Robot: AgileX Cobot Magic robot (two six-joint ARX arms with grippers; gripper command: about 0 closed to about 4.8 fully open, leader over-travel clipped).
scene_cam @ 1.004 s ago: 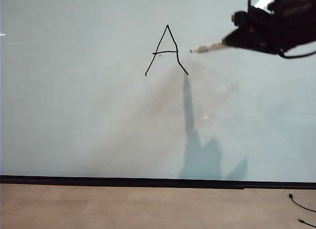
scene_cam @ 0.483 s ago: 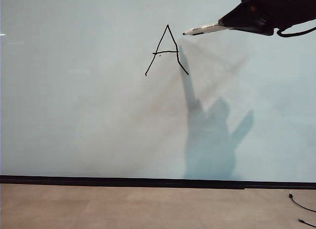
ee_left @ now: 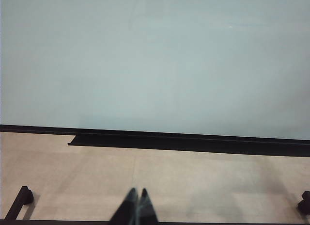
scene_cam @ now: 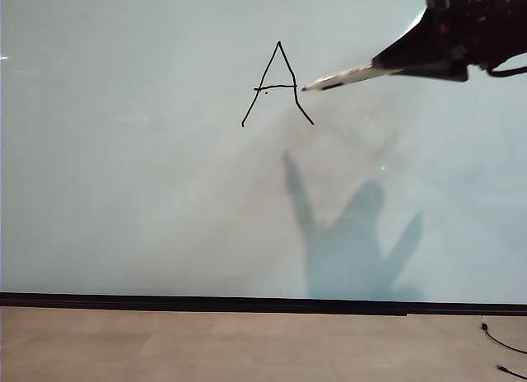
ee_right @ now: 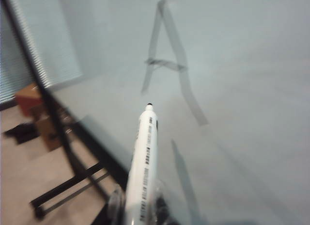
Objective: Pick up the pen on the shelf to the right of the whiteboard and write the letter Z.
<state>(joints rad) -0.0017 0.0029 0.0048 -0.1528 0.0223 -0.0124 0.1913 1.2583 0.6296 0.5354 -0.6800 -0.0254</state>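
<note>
Only a hand-drawn black letter A is written on the whiteboard, pen clamped in the right gripper, tip just right of it, barrel print blurred and unreadable, left gripper closed, empty, above the floor.

Clearance, reckoned from the black hand-drawn letter A on my glossy pale grey-white whiteboard:
- left of it, below it: bare board, open passage.
- right of it: my right gripper, clamping the whitish-grey pen, occupies that space.
</note>
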